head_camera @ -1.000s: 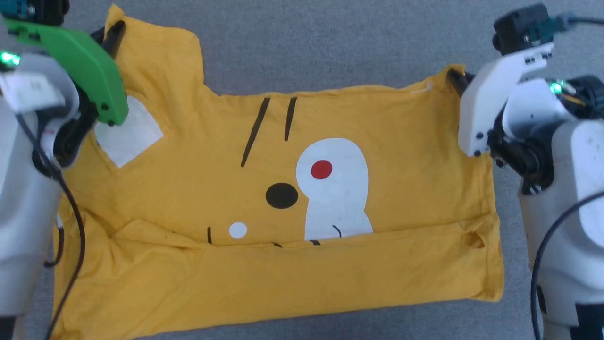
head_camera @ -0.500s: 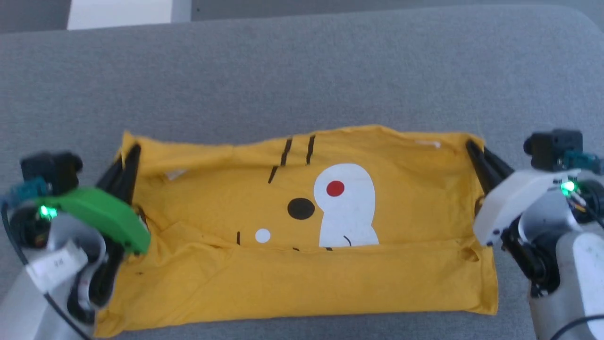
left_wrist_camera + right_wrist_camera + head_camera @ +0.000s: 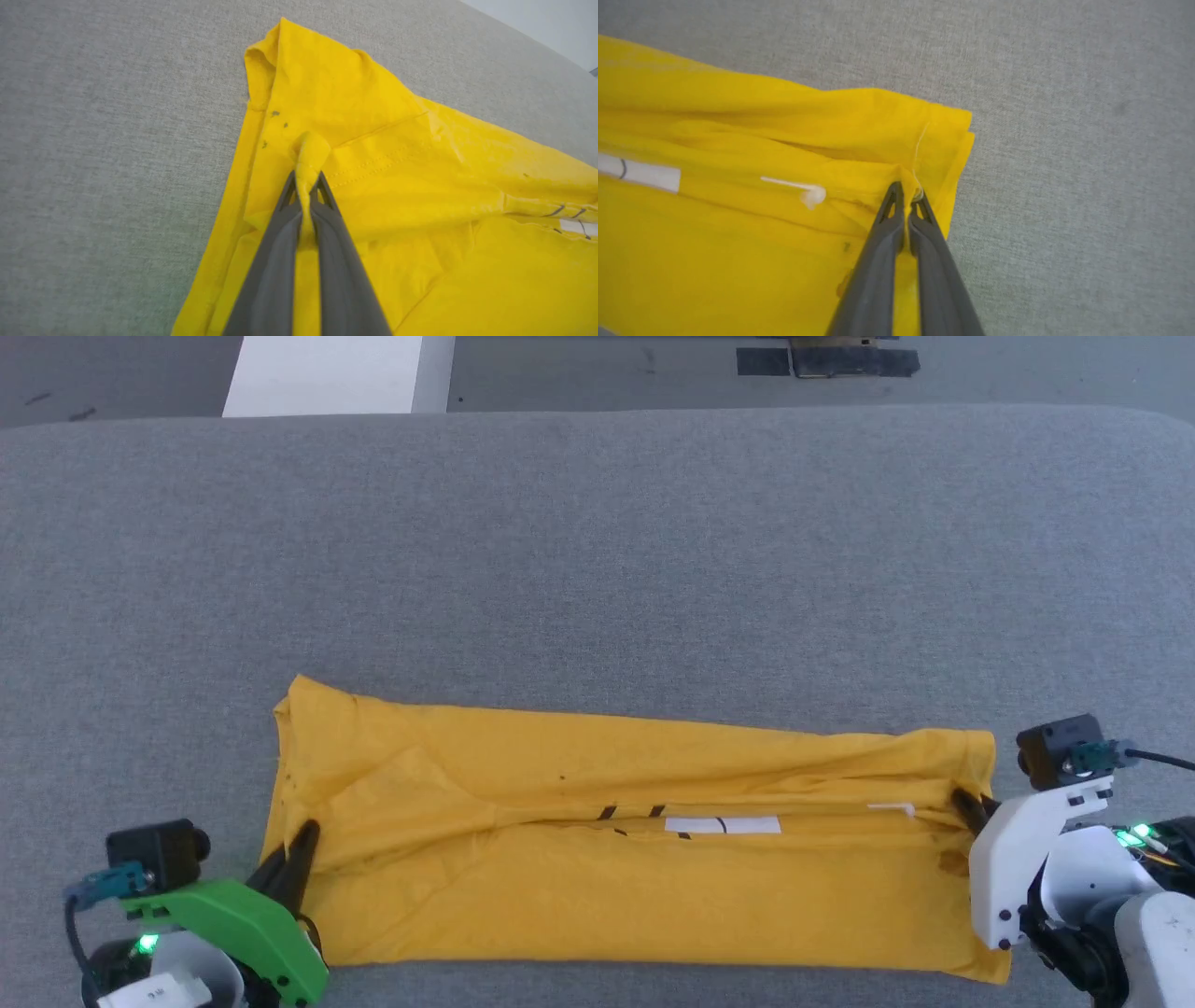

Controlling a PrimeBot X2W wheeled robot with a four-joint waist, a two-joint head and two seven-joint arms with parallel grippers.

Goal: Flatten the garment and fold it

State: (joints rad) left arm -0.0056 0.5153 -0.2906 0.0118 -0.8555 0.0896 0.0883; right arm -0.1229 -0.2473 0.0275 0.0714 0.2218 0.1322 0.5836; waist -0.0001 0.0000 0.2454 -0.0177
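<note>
The garment (image 3: pixel 635 896) is lying folded into a long yellow band near the front of the grey counter (image 3: pixel 597 569), with a sliver of print peeking out along the fold. The left claw (image 3: pixel 306 182) is pinching bunched cloth at its left end. The right claw (image 3: pixel 906 186) is pinching the edge at its right end.
</note>
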